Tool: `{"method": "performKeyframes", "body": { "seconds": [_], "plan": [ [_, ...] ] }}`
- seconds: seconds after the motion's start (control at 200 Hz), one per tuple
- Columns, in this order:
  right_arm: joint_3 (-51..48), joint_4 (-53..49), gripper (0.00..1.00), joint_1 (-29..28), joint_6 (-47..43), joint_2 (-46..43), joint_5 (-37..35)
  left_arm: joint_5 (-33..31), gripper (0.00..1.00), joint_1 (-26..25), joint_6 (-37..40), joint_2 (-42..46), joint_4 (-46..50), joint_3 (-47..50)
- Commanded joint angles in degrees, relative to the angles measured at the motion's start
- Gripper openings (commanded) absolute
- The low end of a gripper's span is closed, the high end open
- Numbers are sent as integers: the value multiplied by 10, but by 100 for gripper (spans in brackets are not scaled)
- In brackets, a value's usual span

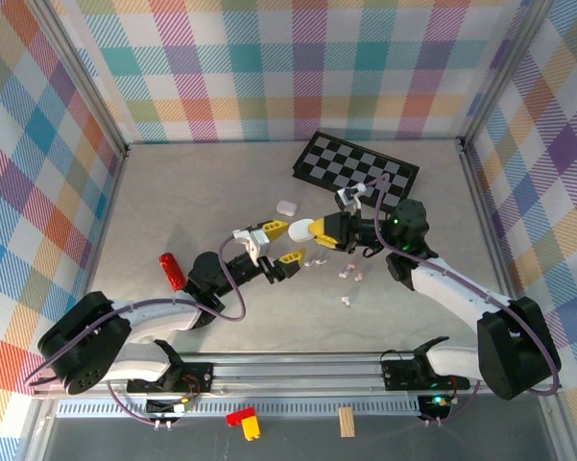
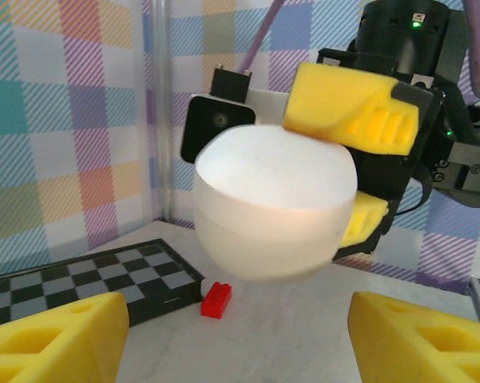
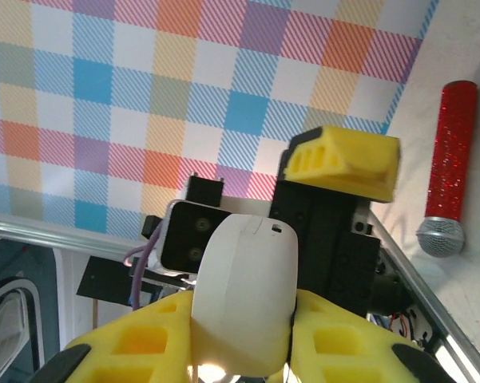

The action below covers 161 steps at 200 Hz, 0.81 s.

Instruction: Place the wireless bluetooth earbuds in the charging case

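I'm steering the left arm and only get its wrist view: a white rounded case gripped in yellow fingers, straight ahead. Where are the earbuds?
Observer: In the top view, several tiny pale stemmed earbuds lie loose on the grey table, nearer the arm bases than the white rounded case.
Operator: Is there another case?
Observer: Yes, a second small white case sits on the table close to the black-and-white chessboard.
Operator: Anything near my arm?
Observer: A red glittery microphone lies beside the left arm.
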State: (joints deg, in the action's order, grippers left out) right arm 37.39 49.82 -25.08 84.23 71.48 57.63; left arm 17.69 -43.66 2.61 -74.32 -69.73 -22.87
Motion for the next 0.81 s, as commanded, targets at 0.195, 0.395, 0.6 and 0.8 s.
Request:
{"method": "performKeyframes", "body": {
  "seconds": [0.195,0.395,0.6,0.8],
  "plan": [
    [6,111,8,3,73,16,8,72,59,8,-4,-26,-73,-67],
    [4,160,7,3,113,38,10,105,56,9,22,-47,-75,-93],
    [1,173,5,3,127,41,6,119,53,9,35,-53,-75,-95],
    [1,176,5,3,129,38,5,117,48,9,41,-52,-77,-88]
  ]
}}
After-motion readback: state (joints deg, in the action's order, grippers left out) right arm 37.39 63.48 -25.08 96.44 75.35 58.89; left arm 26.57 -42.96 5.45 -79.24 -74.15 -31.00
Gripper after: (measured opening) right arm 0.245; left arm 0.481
